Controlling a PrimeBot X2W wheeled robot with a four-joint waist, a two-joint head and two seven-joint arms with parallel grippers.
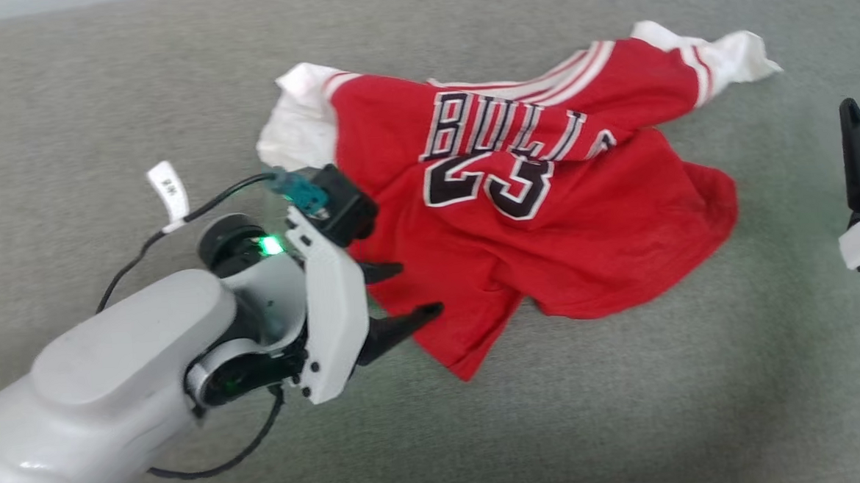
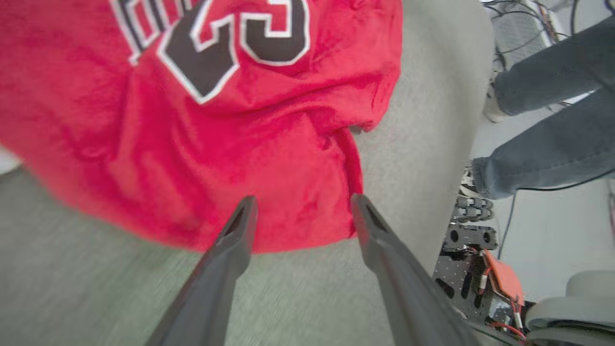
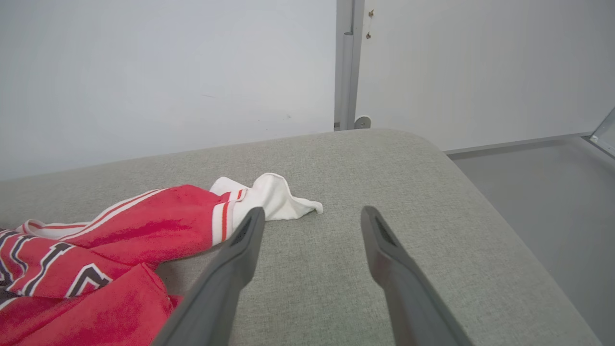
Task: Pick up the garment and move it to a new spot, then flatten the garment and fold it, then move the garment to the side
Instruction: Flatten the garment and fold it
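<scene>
The garment [image 1: 585, 255], a red jersey with white sleeves and "BULLS 23" lettering facing up, lies crumpled in the middle of the grey cushioned surface [image 1: 99, 104]. My left gripper [image 1: 416, 290] is open at the garment's near-left hem. In the left wrist view its fingertips [image 2: 246, 211] straddle the red hem [image 2: 288, 192] without closing on it. My right gripper [image 3: 312, 211] is open and holds nothing, hovering just right of the white sleeve [image 3: 274, 194]. One of its dark fingers [image 1: 858, 147] shows at the right edge of the head view.
The cushion's rounded edge [image 3: 471, 182] drops to a grey floor on the right, with a pale wall [image 3: 144, 72] behind. In the left wrist view a person's legs in jeans [image 2: 552, 144] stand beyond the cushion, beside cables and floor equipment [image 2: 485, 274].
</scene>
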